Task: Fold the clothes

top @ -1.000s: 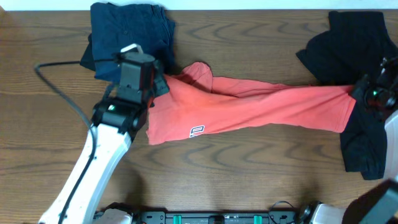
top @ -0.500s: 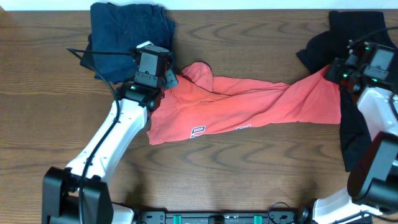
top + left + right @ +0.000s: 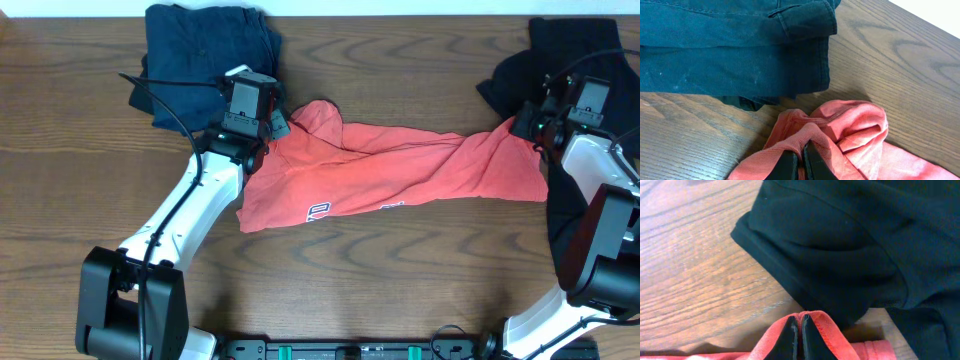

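Starting at the left, the navy garment (image 3: 205, 50) is sitting, apparently folded, just beyond the upper-left corner of the T-shirt (image 3: 400, 170), so I'm treating it as out of play for now. I'm holding the left gripper (image 3: 801, 162) clamped on a pinched ridge of coral fabric at that same left end. Its jaws are all but closed, with only cloth between them, which is giving me an anchor on that side.

The T-shirt itself is lying across the table (image 3: 400, 290) as a long, twisted band. The white lettering (image 3: 318, 211) is peeking out near its lower-left edge, and the shirt is not yet flat.

At its right end I'm gripping with the right gripper (image 3: 799, 330), fingers pressed together on a fold of the red hem. I'm judging that both ends are being lowered so the shirt can be laid on the table and let go before any fold.

The black garment (image 3: 575, 60) is lying crumpled against the T-shirt's right end, close enough that I'm risking a snag.
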Controlling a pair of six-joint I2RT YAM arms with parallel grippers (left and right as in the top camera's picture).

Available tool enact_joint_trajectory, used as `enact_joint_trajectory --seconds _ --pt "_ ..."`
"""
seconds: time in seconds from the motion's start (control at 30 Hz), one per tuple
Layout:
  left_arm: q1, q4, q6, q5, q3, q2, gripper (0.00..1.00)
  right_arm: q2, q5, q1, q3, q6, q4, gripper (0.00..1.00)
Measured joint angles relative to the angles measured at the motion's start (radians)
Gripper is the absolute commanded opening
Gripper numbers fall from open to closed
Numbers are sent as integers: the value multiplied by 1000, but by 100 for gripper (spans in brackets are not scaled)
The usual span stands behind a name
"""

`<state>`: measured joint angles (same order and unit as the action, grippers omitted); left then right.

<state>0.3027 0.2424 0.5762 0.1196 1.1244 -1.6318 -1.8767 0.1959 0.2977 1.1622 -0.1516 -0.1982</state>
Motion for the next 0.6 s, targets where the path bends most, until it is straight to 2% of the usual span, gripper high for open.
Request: enact_joint_trajectory --seconds 0.3,0.6 --pt "11 0 0 -72 0 0 6 0 -10 22 0 0 -15 1" --pt "87 -11 1 -104 0 -71 6 0 -10 22 0 0 -27 1"
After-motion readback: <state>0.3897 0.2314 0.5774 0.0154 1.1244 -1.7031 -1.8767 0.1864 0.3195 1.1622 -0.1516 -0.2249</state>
